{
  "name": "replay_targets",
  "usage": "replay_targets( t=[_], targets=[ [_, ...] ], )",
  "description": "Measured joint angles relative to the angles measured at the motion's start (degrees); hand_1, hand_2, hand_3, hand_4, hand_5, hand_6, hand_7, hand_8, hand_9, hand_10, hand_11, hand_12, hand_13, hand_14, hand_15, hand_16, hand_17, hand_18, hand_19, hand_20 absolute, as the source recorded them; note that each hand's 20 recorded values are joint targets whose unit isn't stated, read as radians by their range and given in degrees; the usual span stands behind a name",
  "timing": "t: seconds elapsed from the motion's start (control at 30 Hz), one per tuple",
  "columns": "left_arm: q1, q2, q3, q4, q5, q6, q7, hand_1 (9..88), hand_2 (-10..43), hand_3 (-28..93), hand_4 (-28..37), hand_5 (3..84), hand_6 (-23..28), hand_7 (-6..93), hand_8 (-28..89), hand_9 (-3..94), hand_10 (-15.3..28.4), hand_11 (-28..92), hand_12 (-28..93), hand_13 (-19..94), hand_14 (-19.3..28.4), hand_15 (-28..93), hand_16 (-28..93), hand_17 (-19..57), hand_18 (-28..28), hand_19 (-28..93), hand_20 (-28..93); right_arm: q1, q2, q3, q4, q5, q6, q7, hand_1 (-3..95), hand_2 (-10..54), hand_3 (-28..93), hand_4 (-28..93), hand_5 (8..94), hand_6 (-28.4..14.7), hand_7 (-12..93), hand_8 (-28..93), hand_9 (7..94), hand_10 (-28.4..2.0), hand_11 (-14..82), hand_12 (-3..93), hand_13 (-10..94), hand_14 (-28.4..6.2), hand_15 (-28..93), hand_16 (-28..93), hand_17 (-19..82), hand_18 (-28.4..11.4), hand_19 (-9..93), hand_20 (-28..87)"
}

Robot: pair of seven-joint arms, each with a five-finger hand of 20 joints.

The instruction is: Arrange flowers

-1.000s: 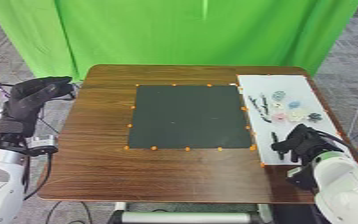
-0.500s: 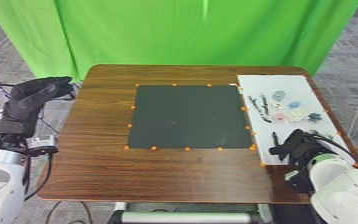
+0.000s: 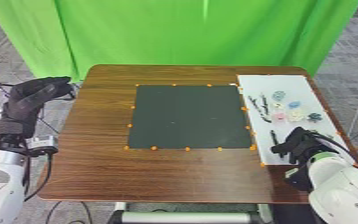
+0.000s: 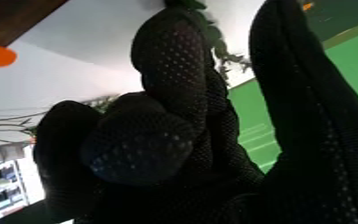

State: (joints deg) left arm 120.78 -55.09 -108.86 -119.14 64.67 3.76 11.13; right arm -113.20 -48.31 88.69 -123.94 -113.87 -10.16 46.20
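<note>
In the head view my right hand is low over the white board, its fingers beside and partly over a dark stem. Farther up the board lie thin dark twigs, a grey-green flower, a blue one, a pink one, a cream one and a dark blue-grey one. In the right wrist view my right hand is nearly closed, fingers bent, with green leaves partly hidden behind them. My left hand rests open off the table's left side.
A dark square mat edged with orange markers covers the middle of the brown table. The white board is at the table's right side, with orange dots along its edges. A green curtain hangs behind the table.
My right hand has shifted slightly left and toward the table's near edge, closer to the dark stem. My left hand has kept still.
</note>
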Motion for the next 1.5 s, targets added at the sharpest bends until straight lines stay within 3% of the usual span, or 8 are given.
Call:
replay_targets(
  t=[0.23, 0.33, 0.47, 0.53, 0.6, 0.63, 1.07, 1.5],
  targets=[
    [0.14, -0.62, -0.14, -0.07, 0.02, -0.06, -0.03, 35.3, -4.5, 59, -15.5, 51.0, 4.4, 17.0, -7, 50.0, 14.2, 23, 11, 40, 18.0, 23, 0, 8.8, 13.1, 12, 20, 0.89, -0.22, -0.54, 1.09, 0.02, -1.18, 0.65, 57.3, -9.5, 40, -8, 70.9, -5.3, 24, 30, 89.4, -11.6, 38.8, 31.5, 94, -0.6, 60, 24, 72, -6.5, 93, 35],
    [0.17, -0.74, -0.14, -0.07, 0.02, -0.06, -0.04, 35.2, -4.5, 59, -15.4, 51.0, 4.3, 16.9, -7, 50.0, 14.3, 23, 11, 40, 18.0, 23, 0, 8.8, 13.1, 12, 20, 1.51, -0.31, -0.88, 1.41, 0.02, -1.63, 0.93, 82.6, -9.5, -23, 33, 70.2, -4.4, 26, 33, 89.4, -11.3, 38.9, 31.1, 94, -0.4, 60, 24, 72, -6.2, 92, 36],
    [0.17, -0.8, -0.14, -0.07, 0.02, -0.07, -0.04, 35.3, -4.5, 59, -15.5, 50.9, 4.3, 17.0, -7, 50.0, 14.3, 23, 11, 40, 18.0, 23, 0, 8.8, 13.1, 12, 20, 1.99, -0.33, -1.39, 1.78, -0.05, -1.92, 1.2, 88.3, -9.5, -28, 41, 70.3, -4.1, 27, 33, 89.9, -10.7, 36.4, 36.2, 94, -0.3, 60, 23, 72, -5.9, 91, 36],
    [0.15, -0.8, -0.12, -0.07, 0.02, -0.1, -0.05, 35.4, -4.4, 59, -15.5, 50.9, 4.4, 17.0, -7, 50.0, 14.3, 23, 11, 40, 18.0, 23, 0, 8.8, 13.1, 12, 20, 2.07, -0.33, -1.51, 1.8, -0.13, -1.93, 1.37, 83.8, -9.5, -12, 37, 71.0, -4.1, 28, 32, 90.2, -10.7, 35.7, 36.4, 94, -0.3, 60, 23, 73, -5.5, 90, 35],
    [0.1, -0.8, 0.04, -0.07, 0.0, -0.15, -0.11, 35.4, -4.4, 59, -15.5, 50.9, 4.4, 16.9, -7, 50.0, 14.2, 23, 11, 40, 18.0, 23, 0, 8.8, 13.1, 12, 20, 2.1, -0.35, -1.53, 1.76, -0.15, -1.9, 1.51, 68.1, -9.5, 35, 7, 72.2, -4.0, 27, 32, 91.0, -11.1, 36.0, 32.5, 94, -0.5, 60, 22, 74, -5.5, 89, 36],
    [0.1, -0.8, 0.12, -0.06, -0.02, -0.18, -0.13, 35.4, -4.4, 59, -15.5, 51.0, 4.4, 16.9, -7, 50.0, 14.2, 23, 11, 40, 18.0, 23, 0, 8.8, 13.1, 12, 20, 2.1, -0.38, -1.53, 1.67, -0.12, -1.86, 1.58, 65.2, -9.5, 44, 2, 72.9, -4.0, 27, 32, 91.5, -11.3, 35.9, 31.0, 94, -0.6, 60, 22, 74, -5.6, 89, 36],
    [0.13, -0.66, 0.52, -0.03, -0.34, -0.5, -0.48, 35.5, -4.2, 59, -15.5, 50.9, 4.4, 16.9, -7, 49.7, 14.5, 23, 11, 40, 18.2, 22, 0, 8.8, 13.1, 11, 20, 2.61, -0.65, -0.75, 2.24, 3.24, -1.31, 1.83, 63.7, -9.5, 50, 1, 74.9, -4.4, 28, 31, 92.9, -10.3, 38.2, 30.6, 94, -0.8, 63, 20, 76, -6.4, 89, 38],
    [-0.27, -0.72, 0.29, 0.07, -0.69, -0.62, -0.82, 35.4, -4.4, 59, -15.7, 50.9, 4.5, 17.0, -7, 49.7, 14.6, 23, 11, 39, 18.3, 23, 0, 8.7, 13.1, 11, 20, 0.4, -0.28, -0.88, 3.54, 3.25, 11.14, -2.71, 61.8, -9.5, 54, 2, 74.4, -5.0, 33, 30, 92.9, -9.3, 42.1, 30.9, 94, 0.7, 68, 19, 77, -6.8, 92, 38]
  ],
)
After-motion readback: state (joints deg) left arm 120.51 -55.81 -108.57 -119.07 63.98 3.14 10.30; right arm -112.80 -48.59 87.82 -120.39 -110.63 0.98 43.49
